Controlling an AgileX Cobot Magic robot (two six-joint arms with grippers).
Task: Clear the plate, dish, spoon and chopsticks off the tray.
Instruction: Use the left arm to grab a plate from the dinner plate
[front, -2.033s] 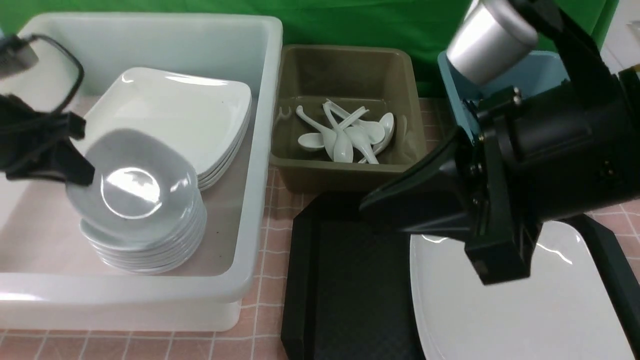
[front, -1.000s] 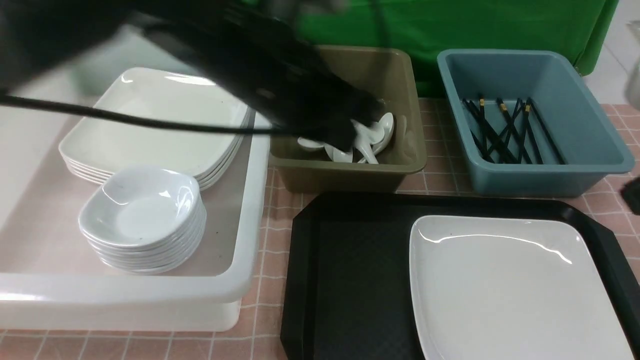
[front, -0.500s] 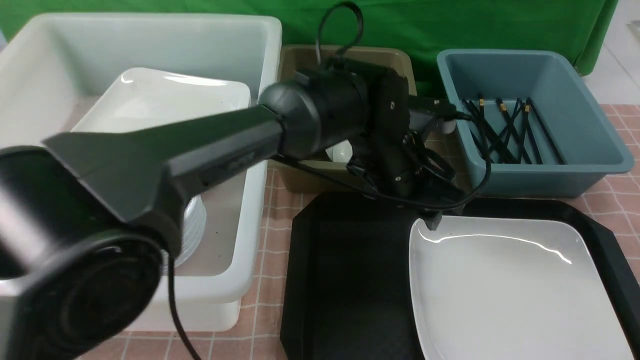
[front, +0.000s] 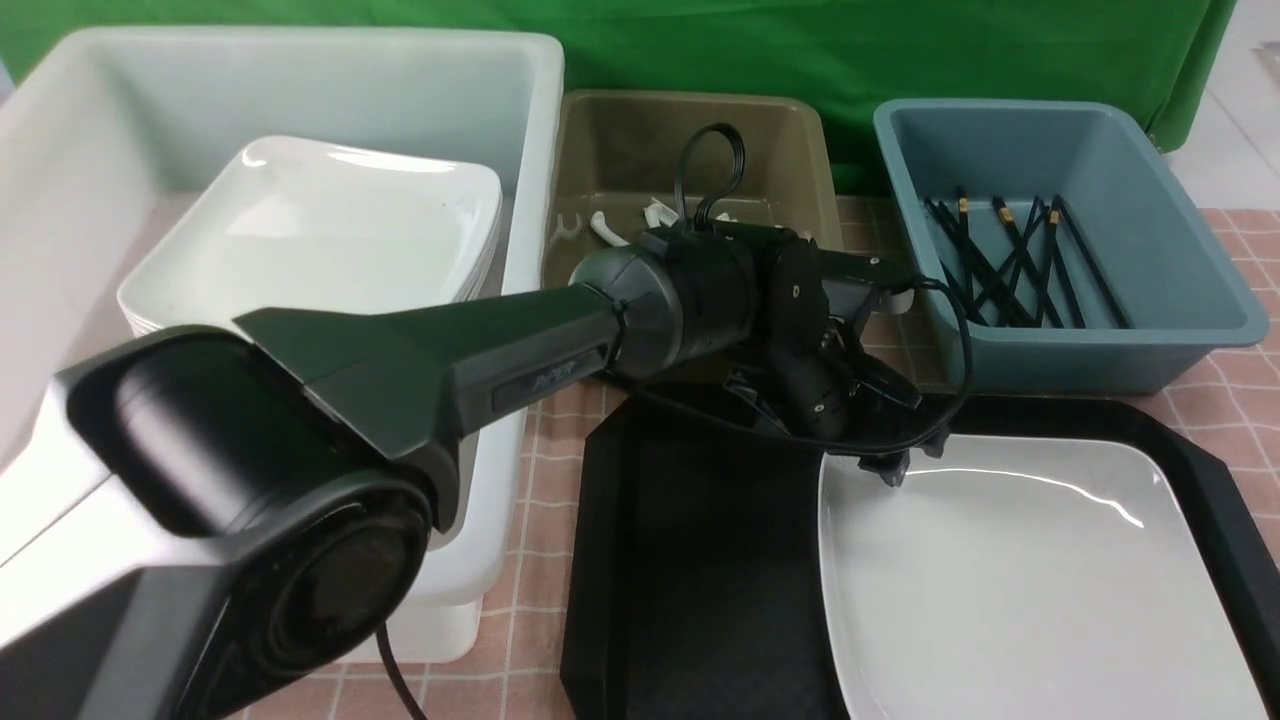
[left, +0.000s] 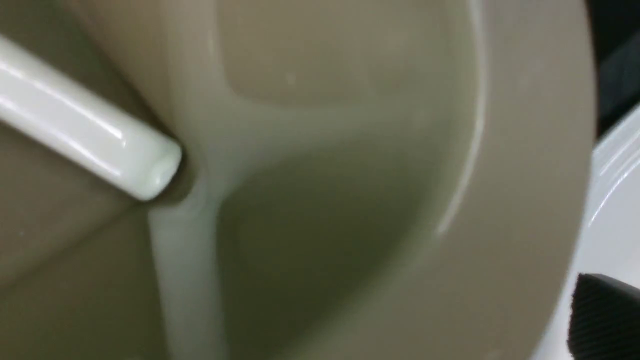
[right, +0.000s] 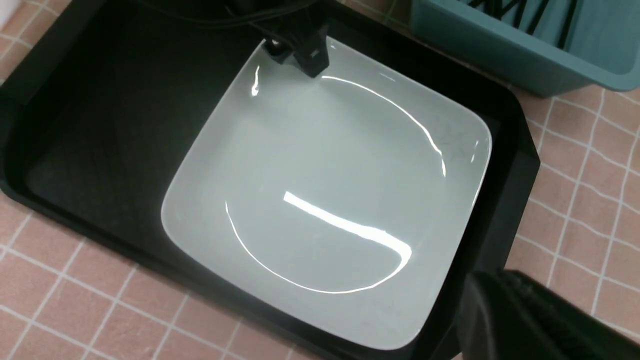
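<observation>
Crockery is filling your far left: stacked plates (front: 350, 230) are lying in the white tub (front: 540, 150). Your left arm (front: 450, 350) is reaching from that side past the olive tub (front: 700, 130), where spoons (front: 600, 228) are lying. The left gripper (front: 905, 458) is hovering at the far left corner of the plate (front: 1020, 590). Its tips are standing spread and pinching nothing that shows. Whether a tip is touching the rim, you cannot tell.

The plate is lying flat on the right part of the black tray (front: 700, 560), and the tray floor to its left is showing bare. You are probably dealing with a stiff, glossy, breakable piece here. It is looking slippery under the pads and heavy enough to droop from a one-sided pinch. The raised rim at that far left corner is looking like your best hold, because the bare floor beside it is leaving room for a lower finger.

Further right, chopsticks (front: 1000, 265) are lying in the blue tub (front: 1100, 340). Your right gripper (right: 505, 310) is showing only in its own wrist view, pressed together and carrying nothing visible.
</observation>
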